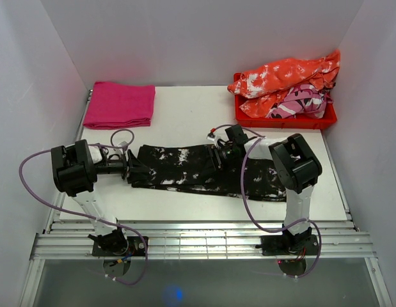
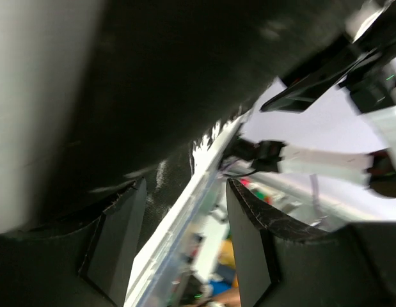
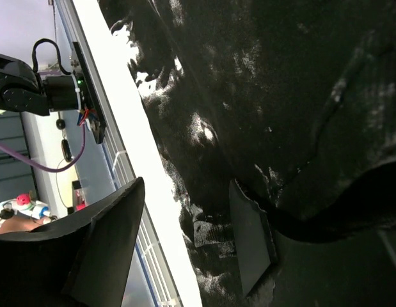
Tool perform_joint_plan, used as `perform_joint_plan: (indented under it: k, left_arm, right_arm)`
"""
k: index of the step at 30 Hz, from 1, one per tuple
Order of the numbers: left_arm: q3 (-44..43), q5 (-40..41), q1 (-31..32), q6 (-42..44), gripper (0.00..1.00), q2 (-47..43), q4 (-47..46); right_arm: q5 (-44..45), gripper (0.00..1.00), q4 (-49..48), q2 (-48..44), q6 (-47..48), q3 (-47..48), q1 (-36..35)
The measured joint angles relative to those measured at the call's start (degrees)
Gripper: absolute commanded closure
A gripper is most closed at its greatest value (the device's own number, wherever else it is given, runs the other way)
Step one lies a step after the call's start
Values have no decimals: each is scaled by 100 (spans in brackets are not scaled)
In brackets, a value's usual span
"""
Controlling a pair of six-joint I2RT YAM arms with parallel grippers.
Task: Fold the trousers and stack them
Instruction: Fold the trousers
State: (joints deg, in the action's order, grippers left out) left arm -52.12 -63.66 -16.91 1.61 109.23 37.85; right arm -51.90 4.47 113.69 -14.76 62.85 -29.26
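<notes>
The trousers (image 1: 204, 169), black with white splotches, lie stretched left to right across the middle of the table. My left gripper (image 1: 128, 167) is at their left end. In the left wrist view it (image 2: 185, 249) is open, with dark fabric (image 2: 153, 96) filling the upper left and reaching just between the fingertips. My right gripper (image 1: 218, 157) is low over the middle of the trousers. In the right wrist view it (image 3: 185, 243) is open, with the splotched fabric (image 3: 261, 96) lying under and between the fingers (image 3: 252, 246). Neither gripper holds anything.
A folded magenta cloth (image 1: 119, 104) lies at the back left. A red bin (image 1: 313, 120) at the back right holds an orange-and-white garment (image 1: 287, 75) and a pink patterned one (image 1: 301, 102). White walls close in three sides. Metal rails (image 1: 198, 243) run along the near edge.
</notes>
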Motion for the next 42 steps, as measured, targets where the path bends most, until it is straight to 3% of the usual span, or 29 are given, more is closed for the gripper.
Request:
perform_joint_plan:
  k: [6, 17, 24, 31, 36, 42]
  left_arm:
    - [-195, -72, -341, -223, 33, 249, 190]
    - [-1412, -713, -33, 737, 37, -155, 671]
    - [-1394, -914, 503, -442, 39, -90, -826]
    - [-1722, -577, 474, -1460, 38, 1246, -2050]
    - [-2144, -798, 402, -1668, 30, 1585, -1888]
    - [-2629, -376, 260, -317, 24, 1259, -317]
  right_arm:
    - [-225, 41, 118, 203, 11, 188, 31]
    - [-83, 41, 706, -68, 509, 372, -59]
    - [-33, 41, 894, -442, 752, 535, -90]
    - [72, 45, 1071, 273, 1099, 693, -87]
    - [-90, 47, 1209, 393, 1311, 809, -76]
    - [46, 45, 1451, 157, 1537, 828, -83]
